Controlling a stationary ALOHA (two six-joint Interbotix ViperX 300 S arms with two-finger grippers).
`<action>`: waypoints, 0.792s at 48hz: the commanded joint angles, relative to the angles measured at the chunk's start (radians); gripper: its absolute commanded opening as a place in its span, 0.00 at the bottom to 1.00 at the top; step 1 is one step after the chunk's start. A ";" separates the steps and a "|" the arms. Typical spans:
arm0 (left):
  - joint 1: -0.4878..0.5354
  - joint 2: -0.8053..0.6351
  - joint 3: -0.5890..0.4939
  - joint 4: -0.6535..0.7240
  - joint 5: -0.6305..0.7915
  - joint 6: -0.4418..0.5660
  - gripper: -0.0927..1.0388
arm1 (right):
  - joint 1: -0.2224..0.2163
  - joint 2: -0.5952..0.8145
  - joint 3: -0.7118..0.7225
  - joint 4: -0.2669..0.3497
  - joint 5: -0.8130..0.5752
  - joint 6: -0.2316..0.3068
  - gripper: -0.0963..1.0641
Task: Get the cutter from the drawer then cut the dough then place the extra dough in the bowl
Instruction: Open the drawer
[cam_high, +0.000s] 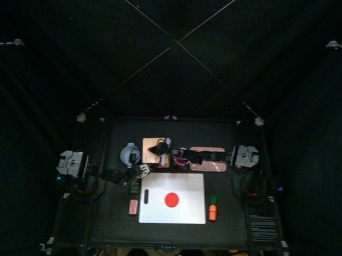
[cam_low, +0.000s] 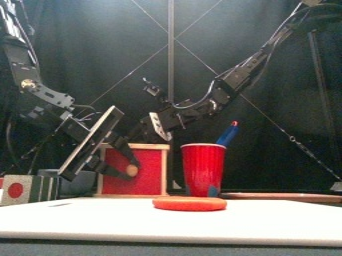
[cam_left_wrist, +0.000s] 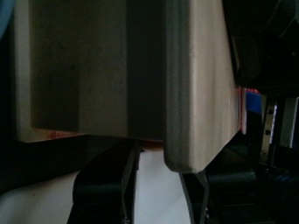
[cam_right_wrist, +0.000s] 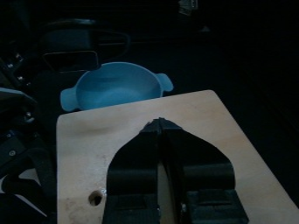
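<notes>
1. Front view: the red drawer front (cam_low: 140, 175) of the wooden box (cam_right_wrist: 111, 149) appears flush, so I judge the drawer unopened. No cutter is visible in any view.
2. Left claw (cam_left_wrist: 152, 163): jaws spread, set at the round knob on the drawer front. Whether they bear on it cannot be told.
3. Right claw (cam_right_wrist: 166, 129): jaws pressed nearly together at the rim of the box top, with nothing seen between them.
4. Dough (cam_low: 190, 203): a whole red disc, uncut, on the white board (cam_high: 150, 212), forward of the box toward the front of the table (cam_high: 100, 215).
5. Bowl (cam_right_wrist: 117, 87): just beside the box on the left arm's side, and empty.
6. Red cup (cam_low: 203, 170): beside the box on the right arm's side.
7. Assessment: the task is at its first step. Opening the drawer, fetching the cutter, cutting and moving the scrap all remain.
</notes>
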 joint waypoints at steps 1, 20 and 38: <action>0.000 -0.011 -0.011 0.005 0.008 0.002 0.60 | 0.003 -0.012 -0.011 0.002 0.008 0.003 0.04; -0.052 -0.052 0.048 0.003 0.031 0.002 0.56 | 0.003 -0.011 -0.012 0.008 0.008 0.003 0.04; -0.103 -0.058 0.025 0.011 0.064 0.002 0.56 | -0.005 -0.008 -0.012 0.008 0.026 0.003 0.04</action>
